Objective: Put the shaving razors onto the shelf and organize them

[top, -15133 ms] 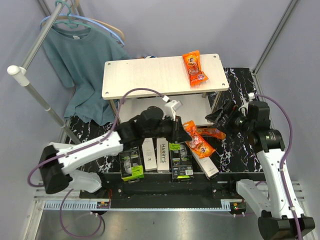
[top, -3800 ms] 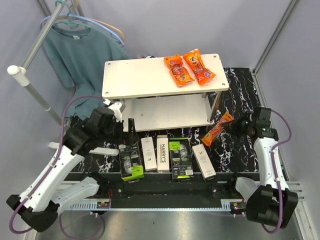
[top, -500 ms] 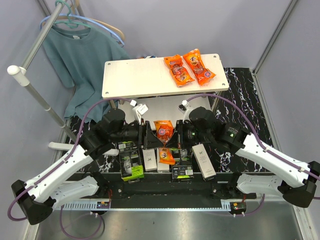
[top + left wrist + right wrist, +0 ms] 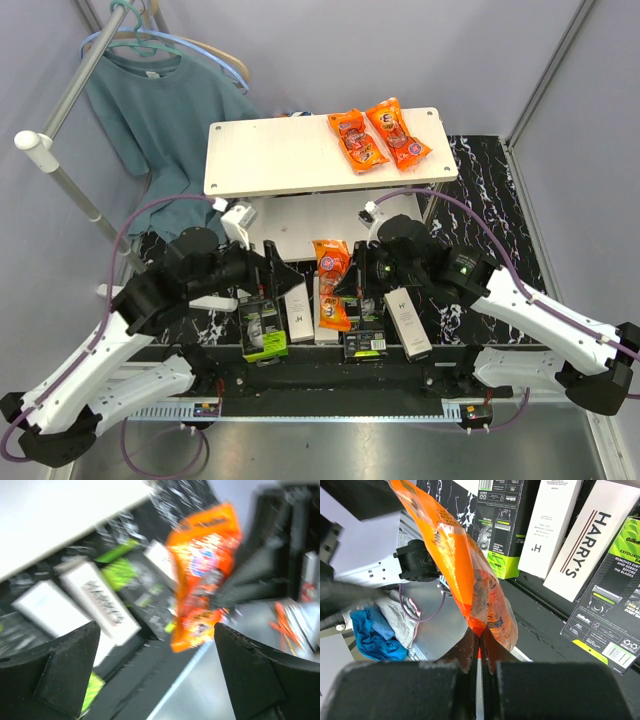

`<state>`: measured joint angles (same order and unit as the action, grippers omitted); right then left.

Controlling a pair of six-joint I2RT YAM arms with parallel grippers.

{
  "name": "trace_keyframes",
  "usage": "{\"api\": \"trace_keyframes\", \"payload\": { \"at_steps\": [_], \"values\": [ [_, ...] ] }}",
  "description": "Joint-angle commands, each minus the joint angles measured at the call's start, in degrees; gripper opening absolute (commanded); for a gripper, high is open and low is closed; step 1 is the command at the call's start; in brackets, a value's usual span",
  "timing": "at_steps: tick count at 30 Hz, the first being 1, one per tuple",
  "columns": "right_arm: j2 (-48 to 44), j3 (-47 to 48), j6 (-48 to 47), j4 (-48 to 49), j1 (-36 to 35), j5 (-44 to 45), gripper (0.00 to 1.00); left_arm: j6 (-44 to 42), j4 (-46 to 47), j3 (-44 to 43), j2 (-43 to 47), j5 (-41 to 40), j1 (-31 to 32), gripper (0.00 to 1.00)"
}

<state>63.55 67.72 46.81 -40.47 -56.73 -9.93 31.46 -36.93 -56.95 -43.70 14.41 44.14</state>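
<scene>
The boxed shaving razors lie in a row on the black mat in front of the shelf [image 4: 300, 155]: a black and green box [image 4: 262, 330], a slim white box [image 4: 298, 312], another black and green box [image 4: 366, 338] and a white box [image 4: 405, 322]. An orange packet of razors hangs over the row and partly hides the boxes beneath it. My right gripper [image 4: 346, 284] is shut on the packet's edge [image 4: 479, 630]. My left gripper [image 4: 283, 272] stands open just left of the packet, with nothing between its fingers [image 4: 60, 675]. The right wrist view shows the HARRY'S box [image 4: 587, 545] under the packet [image 4: 465, 570].
Two more orange packets of razors lie on the right end of the shelf's top board. A teal shirt [image 4: 160, 120] hangs on a rack at the back left. The lower board [image 4: 330, 225] is bare where visible.
My left gripper has opened, let go of the orange packet and drawn back to the left. The right gripper stays shut on the packet, which still hangs over the boxes.
</scene>
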Motion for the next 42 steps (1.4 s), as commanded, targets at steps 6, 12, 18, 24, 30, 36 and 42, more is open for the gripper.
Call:
{"api": "trace_keyframes", "payload": {
  "at_steps": [6, 12, 18, 24, 30, 36, 42],
  "values": [
    [-0.62, 2.24, -0.49, -1.10, -0.49, 1.06, 0.00, 7.65, -27.05, -14.94, -1.82, -39.89, 0.16, 0.99],
    [2.62, 9.08, -2.86, -4.00, -0.49, 0.09, 0.00, 7.65, -27.32, -14.60, -1.04, -41.57, 0.24, 0.99],
    [11.40, 26.73, -9.01, -12.17, -0.49, 0.44, 0.00, 8.00, -27.23, -12.14, -1.03, -39.99, 0.16, 0.99],
    [24.92, 50.72, -16.48, -22.87, 0.21, 0.27, 0.00, 8.18, -26.80, -12.13, -0.77, -38.41, 0.16, 0.99],
    [45.21, 90.16, -20.97, -38.52, 6.60, -3.15, 0.00, 8.18, -26.53, -11.78, -1.21, -37.27, 0.16, 0.99],
    [42.74, 86.68, -17.02, -24.02, 16.03, -12.82, 0.00, 8.26, -25.74, -10.38, -1.65, -35.42, 0.16, 0.99],
    [44.63, 89.40, -15.96, -22.98, 19.55, -15.46, 0.00, 7.74, -25.21, -9.41, -1.74, -34.81, 0.16, 0.99]
  ]
}}
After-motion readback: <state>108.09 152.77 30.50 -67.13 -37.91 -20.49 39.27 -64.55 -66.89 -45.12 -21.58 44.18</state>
